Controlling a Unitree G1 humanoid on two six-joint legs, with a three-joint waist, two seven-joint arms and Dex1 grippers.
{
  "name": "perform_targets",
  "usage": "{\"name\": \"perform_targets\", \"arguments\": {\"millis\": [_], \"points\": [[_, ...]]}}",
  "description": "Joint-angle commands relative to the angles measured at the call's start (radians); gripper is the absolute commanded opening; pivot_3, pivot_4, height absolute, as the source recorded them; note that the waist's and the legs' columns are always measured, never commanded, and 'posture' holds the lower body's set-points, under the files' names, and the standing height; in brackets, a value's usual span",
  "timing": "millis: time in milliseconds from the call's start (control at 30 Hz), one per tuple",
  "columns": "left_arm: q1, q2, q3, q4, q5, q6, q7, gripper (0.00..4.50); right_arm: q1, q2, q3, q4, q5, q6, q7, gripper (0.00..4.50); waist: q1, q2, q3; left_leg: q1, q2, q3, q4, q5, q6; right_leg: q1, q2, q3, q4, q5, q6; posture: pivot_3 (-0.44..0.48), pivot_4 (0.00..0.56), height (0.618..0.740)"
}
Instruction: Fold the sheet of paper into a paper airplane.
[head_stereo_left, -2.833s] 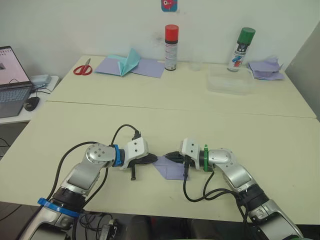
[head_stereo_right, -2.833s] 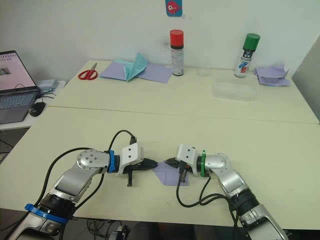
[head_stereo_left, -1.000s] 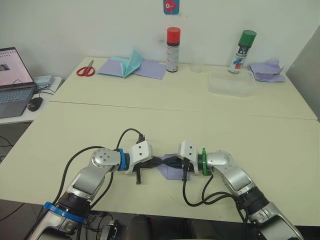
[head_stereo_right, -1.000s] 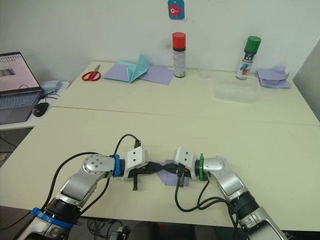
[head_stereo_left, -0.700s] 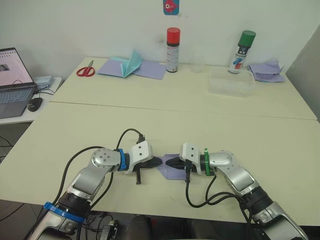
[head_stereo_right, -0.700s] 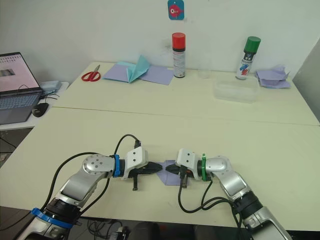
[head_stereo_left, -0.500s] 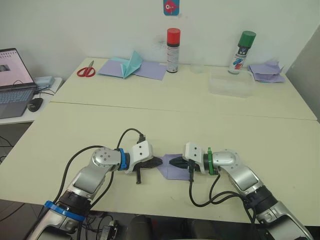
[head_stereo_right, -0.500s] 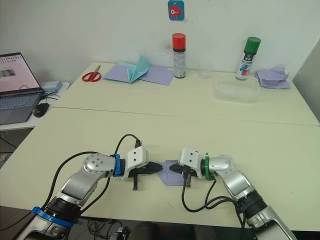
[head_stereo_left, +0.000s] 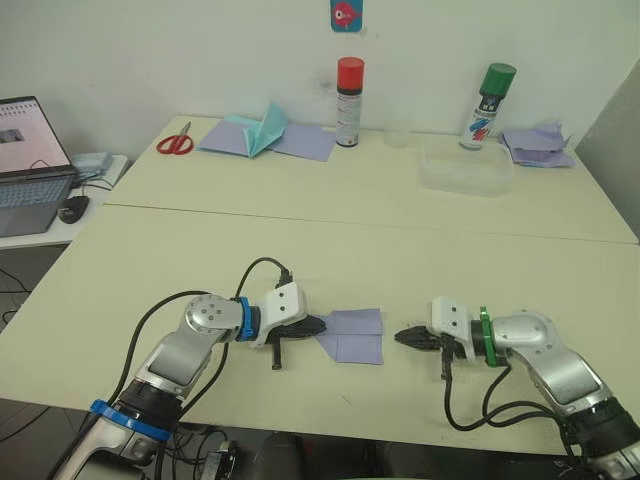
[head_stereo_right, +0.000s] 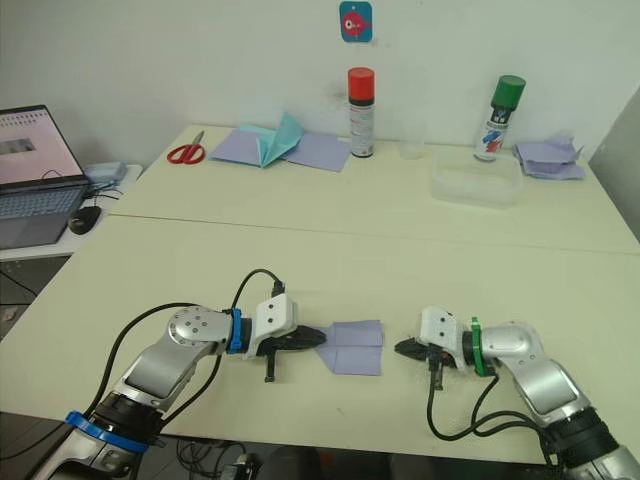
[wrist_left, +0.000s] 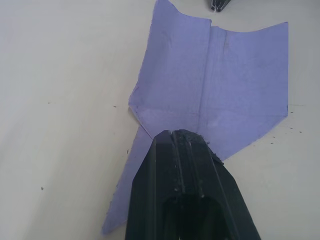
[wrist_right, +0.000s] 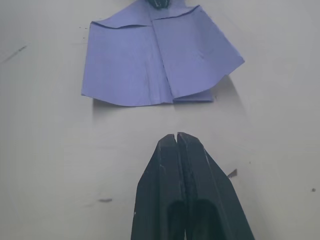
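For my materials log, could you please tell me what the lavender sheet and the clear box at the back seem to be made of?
Sheet: thin matte paper, judging by its sharp creases and slightly lifted edges. Box: probably translucent plastic, since the table shows faintly through its walls.

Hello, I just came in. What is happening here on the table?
A two-armed robot is folding a lavender sheet of paper into an airplane. The left tool, fingers shut, rests on the sheet's pointed end, where corners are already folded in. The right tool, also shut, is moving just above the table apart from the paper, touching nothing. The fold is only partly done.
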Motion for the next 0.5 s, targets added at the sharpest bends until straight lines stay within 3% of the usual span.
{"name": "perform_targets", "arguments": {"millis": [33,367,500], "points": [[0.032,0.017,-0.033,0.069,0.046,0.019,0.001,0.00,-0.022,0.048,-0.040,-0.072,0.084,0.010,-0.005,0.02,-0.001,0.002,0.001,0.000,0.000,0.000,0.000,0.000,0.000,0.000,0.000,0.000,0.000,0.000,0.000,0.000,0.150,0.740],[0.023,0.018,-0.035,0.062,0.046,0.019,-0.003,0.00,-0.122,0.164,0.122,0.101,-0.118,0.000,-0.100,0.02,-0.001,0.002,0.001,-0.001,0.000,0.000,0.000,0.000,0.000,-0.001,0.000,0.000,0.000,0.000,0.000,0.000,0.150,0.740],[0.019,0.006,0.005,-0.010,-0.019,0.059,-0.007,0.00,-0.131,0.168,0.149,0.120,-0.152,0.007,-0.099,0.02,-0.001,0.001,0.001,0.000,0.000,0.001,0.000,0.000,0.000,-0.001,0.000,0.000,0.000,0.000,0.000,0.000,0.150,0.740]]}}
